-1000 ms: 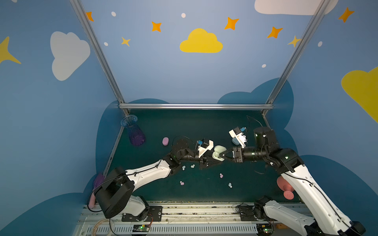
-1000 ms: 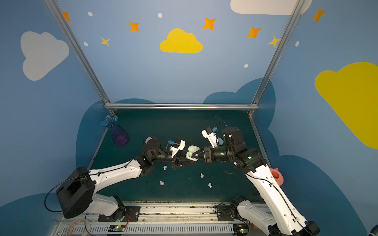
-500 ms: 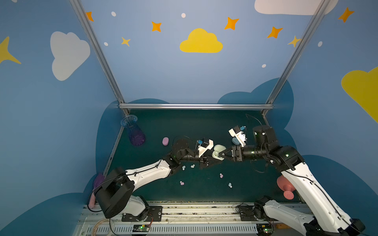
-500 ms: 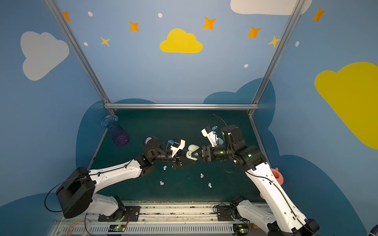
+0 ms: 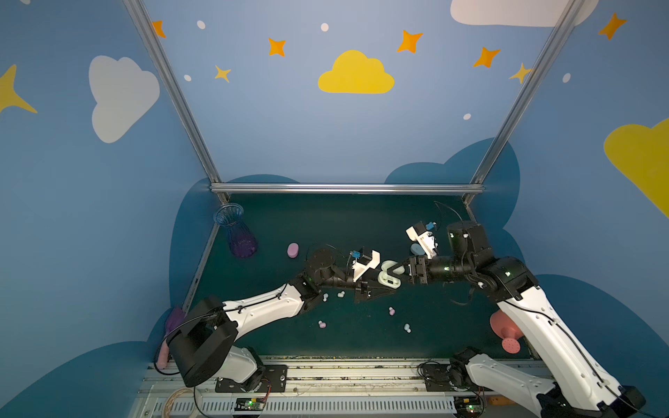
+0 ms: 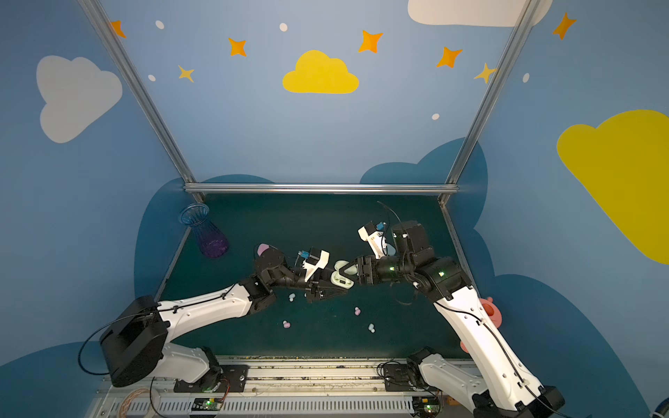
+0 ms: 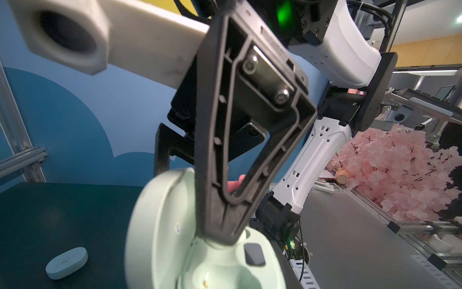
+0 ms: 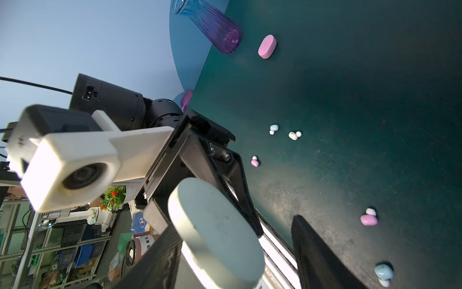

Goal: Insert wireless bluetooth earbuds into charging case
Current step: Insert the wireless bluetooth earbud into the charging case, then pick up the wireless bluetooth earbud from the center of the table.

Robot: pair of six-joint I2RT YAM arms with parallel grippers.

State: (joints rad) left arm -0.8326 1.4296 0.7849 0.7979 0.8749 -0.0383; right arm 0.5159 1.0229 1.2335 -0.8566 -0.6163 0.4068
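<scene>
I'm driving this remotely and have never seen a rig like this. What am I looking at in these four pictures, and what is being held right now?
You have two white robot arms, each ending in a two-fingered claw. The two wide pictures come from one camera head above the table. It looks down, so they are nearly the same. The other two pictures come from a camera on each arm's wrist, looking along its claw.

The left claw is shut on the base of an open mint-green case. The right claw is open around that case's raised lid, with a gap showing beside one finger.

On the dark green mat lie five loose earbuds in pink, blue and cream. There is also a closed pink case, a closed blue case and a glass vase.
</scene>
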